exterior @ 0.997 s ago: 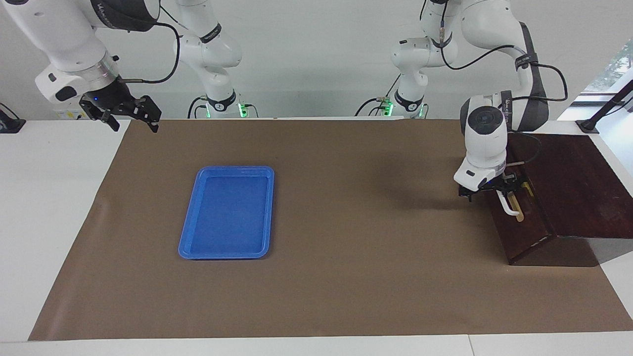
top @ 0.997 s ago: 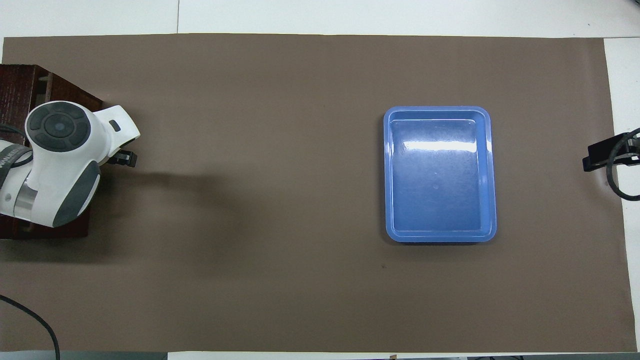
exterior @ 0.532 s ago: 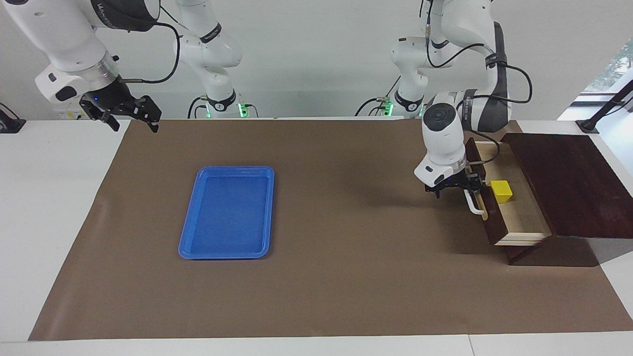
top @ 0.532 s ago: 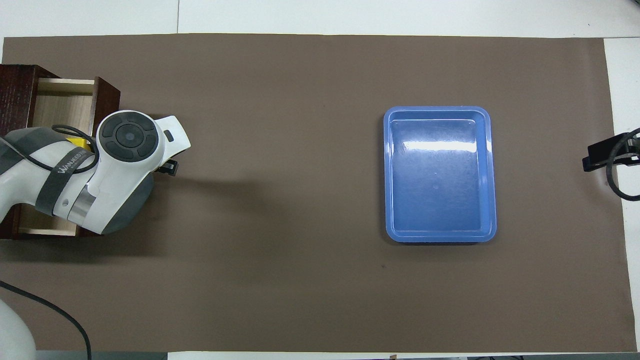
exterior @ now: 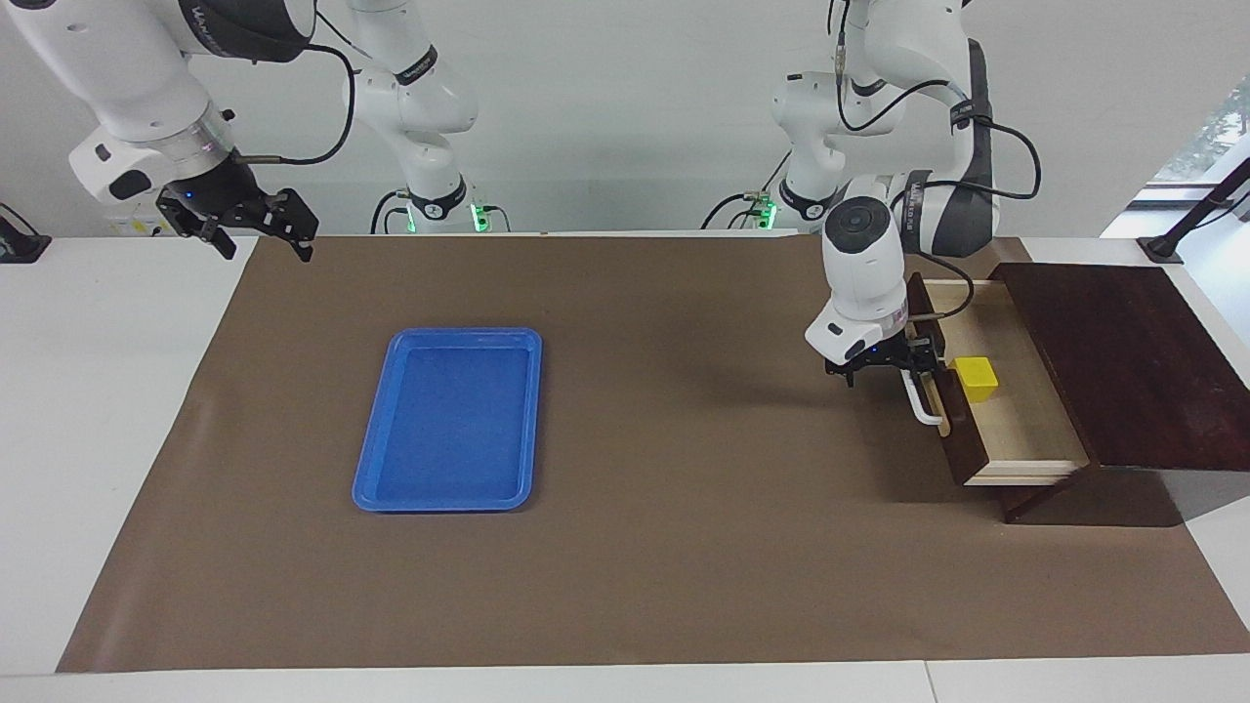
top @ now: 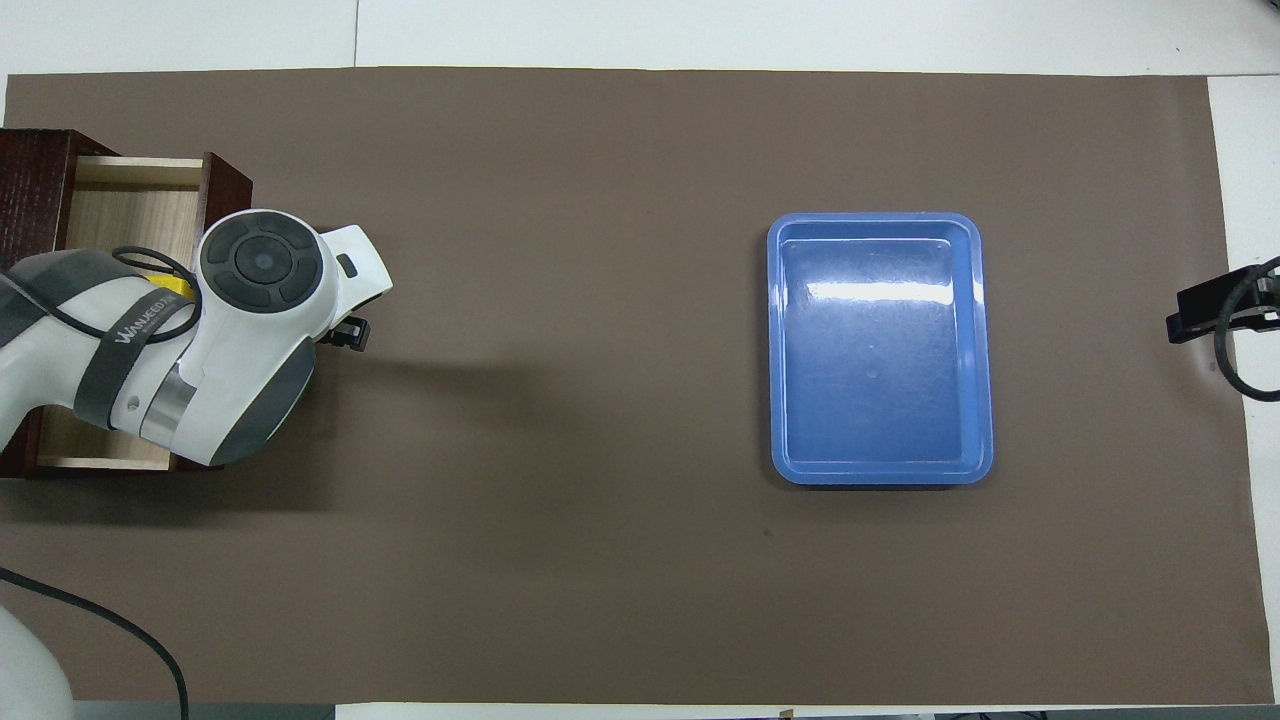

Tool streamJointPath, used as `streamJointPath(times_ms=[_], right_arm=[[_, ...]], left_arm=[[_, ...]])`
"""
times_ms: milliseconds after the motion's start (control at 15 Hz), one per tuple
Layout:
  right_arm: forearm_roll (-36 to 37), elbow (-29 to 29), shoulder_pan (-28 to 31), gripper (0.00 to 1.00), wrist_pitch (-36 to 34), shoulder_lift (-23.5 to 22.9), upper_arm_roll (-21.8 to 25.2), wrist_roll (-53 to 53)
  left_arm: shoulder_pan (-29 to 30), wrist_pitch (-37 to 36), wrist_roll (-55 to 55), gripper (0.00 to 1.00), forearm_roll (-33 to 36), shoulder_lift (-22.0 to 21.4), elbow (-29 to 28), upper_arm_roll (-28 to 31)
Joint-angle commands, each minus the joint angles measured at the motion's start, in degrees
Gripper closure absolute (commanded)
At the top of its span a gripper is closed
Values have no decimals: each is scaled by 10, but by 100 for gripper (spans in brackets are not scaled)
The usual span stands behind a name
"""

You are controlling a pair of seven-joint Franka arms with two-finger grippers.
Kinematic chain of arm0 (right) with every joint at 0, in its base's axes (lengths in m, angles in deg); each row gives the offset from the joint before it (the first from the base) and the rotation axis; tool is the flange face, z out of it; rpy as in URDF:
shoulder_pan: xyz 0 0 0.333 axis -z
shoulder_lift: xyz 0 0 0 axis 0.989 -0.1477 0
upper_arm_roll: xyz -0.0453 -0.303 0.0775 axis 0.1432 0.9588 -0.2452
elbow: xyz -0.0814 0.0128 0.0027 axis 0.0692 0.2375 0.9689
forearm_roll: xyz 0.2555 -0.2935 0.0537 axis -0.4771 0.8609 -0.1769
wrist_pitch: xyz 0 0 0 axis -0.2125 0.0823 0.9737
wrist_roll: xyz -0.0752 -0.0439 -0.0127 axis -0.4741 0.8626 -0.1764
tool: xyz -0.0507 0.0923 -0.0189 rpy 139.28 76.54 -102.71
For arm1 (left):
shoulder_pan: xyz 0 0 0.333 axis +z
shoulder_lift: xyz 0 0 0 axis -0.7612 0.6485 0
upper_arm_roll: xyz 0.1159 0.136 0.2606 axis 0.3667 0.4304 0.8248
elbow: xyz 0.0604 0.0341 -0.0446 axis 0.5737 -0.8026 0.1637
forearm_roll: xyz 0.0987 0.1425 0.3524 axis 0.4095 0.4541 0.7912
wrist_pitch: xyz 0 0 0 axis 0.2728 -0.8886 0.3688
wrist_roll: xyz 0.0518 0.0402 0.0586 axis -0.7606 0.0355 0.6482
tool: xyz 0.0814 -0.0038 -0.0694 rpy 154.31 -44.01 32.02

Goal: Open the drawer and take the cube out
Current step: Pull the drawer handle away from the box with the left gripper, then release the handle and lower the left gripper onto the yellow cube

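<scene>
- Table (exterior: 98, 410): white, covered almost end to end by a brown mat (exterior: 684, 547) (top: 560, 550).
- Wooden box (exterior: 1123, 361) (top: 35, 180): dark brown, at the left arm's end of the table, sitting partly on the mat.
- Blue tray (exterior: 373, 439) (top: 985, 350): flat on the mat toward the right arm's end, well apart from the box, nothing in it.
- Drawer (exterior: 1025, 430) (top: 120, 215): stands open, slid out of the box toward the table's middle. Pale wood interior exposed. Dark front carries a white bar handle (exterior: 918, 402).
- Left arm: reaches in from its base and comes down over the drawer front; in the overhead view its body hides most of the drawer.
- Left gripper (exterior: 889, 366) (top: 350, 333): low at the drawer front, at the handle end nearer the robots. Pincer wide, fingers spread. Cannot tell if a finger touches the handle. Nothing is carried.
- Right arm: waits, raised off the mat's edge at its own end.
- Right gripper (exterior: 266, 250) (top: 1200, 315): up in the air near the middle of the mat's edge at its own end, pincer wide, holding nothing.
- Cube (exterior: 977, 379) (top: 178, 288): small, yellow, sits on the drawer floor just inside the front, beside the left gripper but apart from it. In the overhead view only a yellow sliver shows past the arm.
</scene>
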Motion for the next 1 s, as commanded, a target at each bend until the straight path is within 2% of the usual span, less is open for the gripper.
streamJointPath(times_ms=[0, 133, 266, 665, 930], right_arm=[[-6, -6, 11, 0, 9, 6, -5, 5], [-6, -6, 11, 0, 8, 6, -5, 5], [-6, -6, 11, 0, 9, 6, -5, 4], [-7, -6, 15, 0, 8, 6, -4, 4], [-7, -6, 16, 0, 9, 6, -4, 3]], left_arm=[[-14, -83, -11, 0, -63, -5, 82, 3], [-7, -125, -4, 0, -134, -12, 136, 10], [29, -142, 13, 0, -188, -28, 154, 11], [115, -118, 205, 0, -205, -36, 146, 11], [167, -57, 403, 0, -233, -35, 117, 11]])
